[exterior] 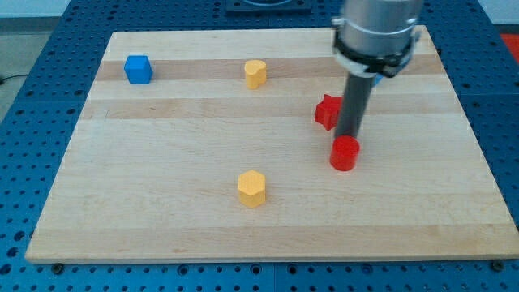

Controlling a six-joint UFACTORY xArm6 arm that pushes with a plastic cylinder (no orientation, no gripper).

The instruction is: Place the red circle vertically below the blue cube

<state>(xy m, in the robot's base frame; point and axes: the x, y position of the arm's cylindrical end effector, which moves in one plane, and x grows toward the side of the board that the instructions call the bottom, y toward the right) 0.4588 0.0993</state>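
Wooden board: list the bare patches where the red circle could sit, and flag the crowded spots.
Bare: the strip below the blue cube, left of the yellow hexagon; also the bottom right. Crowded: my tip touches the red circle beside the red star.

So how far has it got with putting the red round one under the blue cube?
Nothing looks done yet: the red circle lies far to the view's right of the blue cube. In hand: my tip sits right behind the circle, seemingly touching it. Left: push it across to the view's left until it lies below the cube.
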